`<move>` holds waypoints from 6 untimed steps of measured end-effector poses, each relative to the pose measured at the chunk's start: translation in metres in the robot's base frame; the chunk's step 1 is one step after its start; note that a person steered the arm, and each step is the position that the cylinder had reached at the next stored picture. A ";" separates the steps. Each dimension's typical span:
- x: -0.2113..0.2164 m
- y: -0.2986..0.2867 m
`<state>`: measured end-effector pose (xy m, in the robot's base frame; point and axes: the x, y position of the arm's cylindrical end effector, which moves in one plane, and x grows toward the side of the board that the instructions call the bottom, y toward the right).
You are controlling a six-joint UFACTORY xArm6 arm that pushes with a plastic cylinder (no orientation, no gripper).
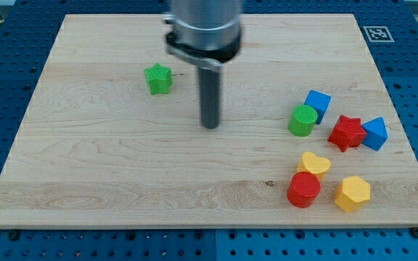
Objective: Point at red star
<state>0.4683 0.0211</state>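
The red star lies at the view's right on the wooden board, between a green cylinder on its left and a blue block touching its right. My tip rests near the board's middle, well to the left of the red star and right of and below a green star.
A blue cube sits just above the green cylinder. A yellow heart, a red cylinder and a yellow hexagon cluster at the lower right. A marker tag sits at the board's top right corner.
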 end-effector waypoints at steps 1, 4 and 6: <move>0.008 0.068; 0.036 0.091; 0.036 0.129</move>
